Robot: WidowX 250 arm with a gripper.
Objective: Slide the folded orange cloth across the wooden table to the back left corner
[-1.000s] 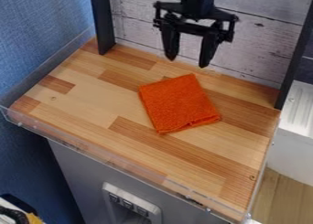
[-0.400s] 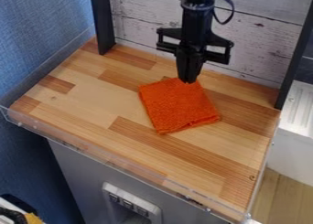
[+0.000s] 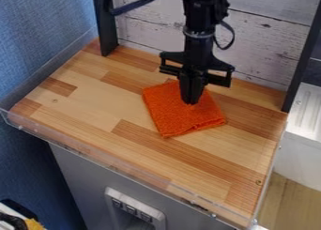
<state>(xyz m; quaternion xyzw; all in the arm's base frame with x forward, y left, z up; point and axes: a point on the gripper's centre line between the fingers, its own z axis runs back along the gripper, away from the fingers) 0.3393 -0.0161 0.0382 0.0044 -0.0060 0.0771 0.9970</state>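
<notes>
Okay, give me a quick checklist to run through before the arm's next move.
1. Gripper over the folded orange cloth: ok, near its upper part.
2. Jaws apart: not ok, they are together.
3. Jaws touching the cloth: cannot tell from this angle.
4. Cloth lying flat on the wooden tabletop: ok.
5. Cloth well inside the clear front rail: ok.

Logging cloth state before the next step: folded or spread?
Folded: the orange cloth lies as a compact, thick slab, with stacked layers showing along its near edge.
</notes>
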